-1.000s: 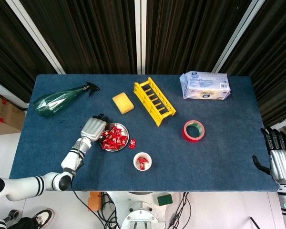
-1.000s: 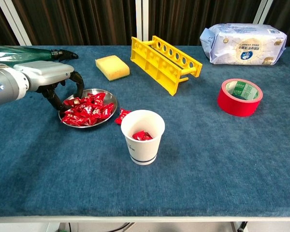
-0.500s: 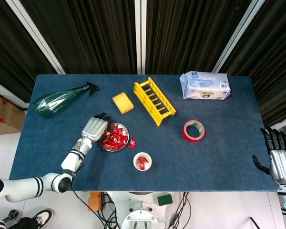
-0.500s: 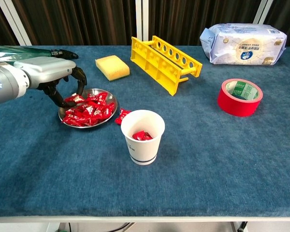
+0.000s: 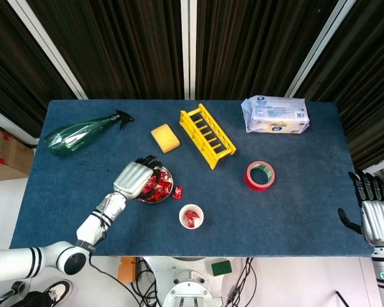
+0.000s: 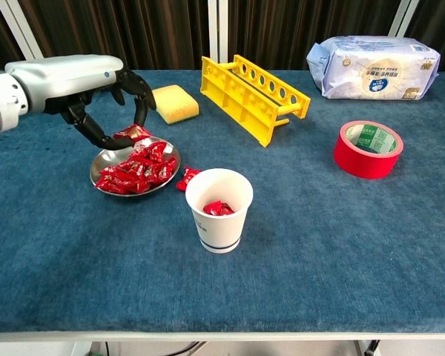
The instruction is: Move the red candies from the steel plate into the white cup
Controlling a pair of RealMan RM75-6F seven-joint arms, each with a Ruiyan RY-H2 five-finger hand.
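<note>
Pinching one red candy (image 6: 132,133) between thumb and fingers, the left hand (image 6: 96,85) hangs just above the plate (image 6: 104,159), clear of the heap. Under the hand, the remaining candies (image 6: 137,172) are piled across the plate, spilling toward its near rim. A stray candy (image 6: 185,178) lies on the desk (image 6: 341,245) to the hand's right, between plate and cup (image 6: 219,210). The cup stands upright further right and nearer the robot, with a few candies (image 6: 216,208) in its bottom. Just beyond the hand sits a sponge (image 6: 172,103), and past that a rack (image 6: 254,96). The right hand (image 5: 377,217) rests at the desk's far right edge, well apart from everything, fingers spread and holding nothing.
</note>
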